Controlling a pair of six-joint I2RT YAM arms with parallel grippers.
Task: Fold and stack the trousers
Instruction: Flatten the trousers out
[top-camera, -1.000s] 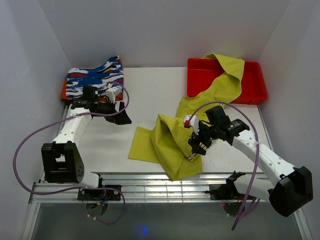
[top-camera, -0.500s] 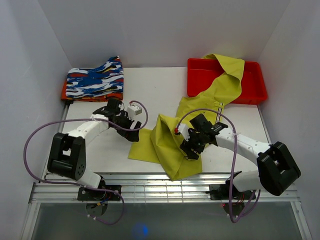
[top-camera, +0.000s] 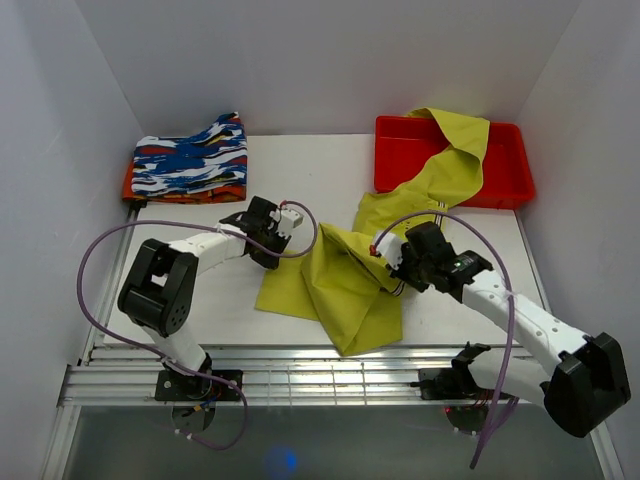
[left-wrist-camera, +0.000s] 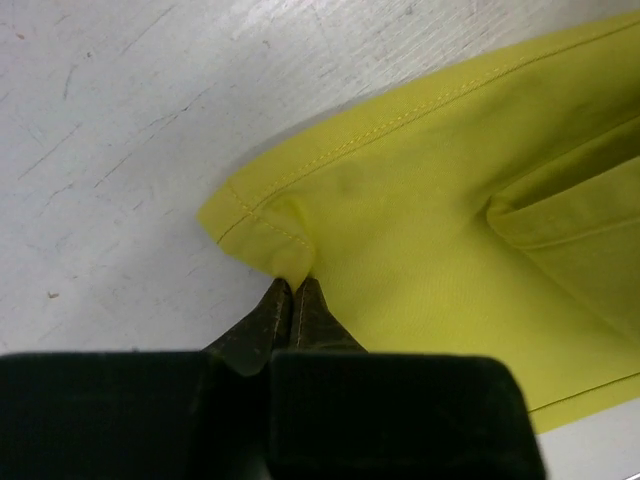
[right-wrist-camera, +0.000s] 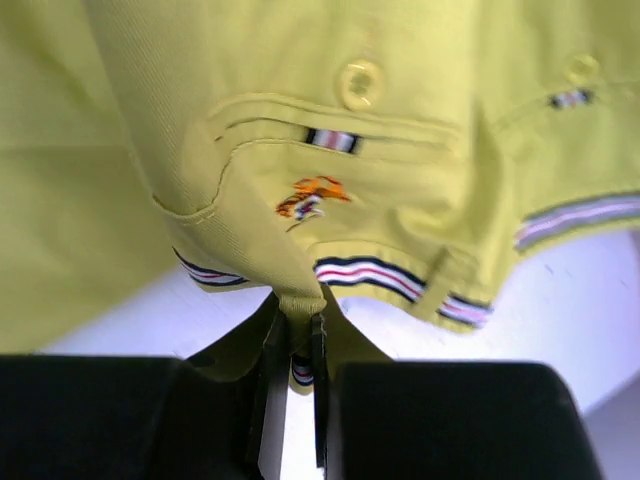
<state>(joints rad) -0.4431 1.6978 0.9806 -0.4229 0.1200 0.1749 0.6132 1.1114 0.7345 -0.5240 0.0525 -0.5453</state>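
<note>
The yellow-green trousers (top-camera: 345, 285) lie crumpled mid-table, one leg trailing back into the red bin (top-camera: 505, 170). My left gripper (top-camera: 272, 258) is shut on the hemmed corner of the trousers (left-wrist-camera: 262, 232) at their left edge, low on the table. My right gripper (top-camera: 396, 280) is shut on the striped waistband of the trousers (right-wrist-camera: 300, 290), pinching a fold with a button and a small embroidered logo just above it. The cloth is lifted slightly at the waist.
A folded blue, white, black and orange patterned garment (top-camera: 190, 160) lies at the back left. The red bin stands at the back right. White walls close in both sides. A metal rail (top-camera: 320, 375) runs along the near table edge.
Both arms moved in to the trousers and their jaws closed: the left reached right onto the hem corner, the right took the waistband and drew it back a little.
</note>
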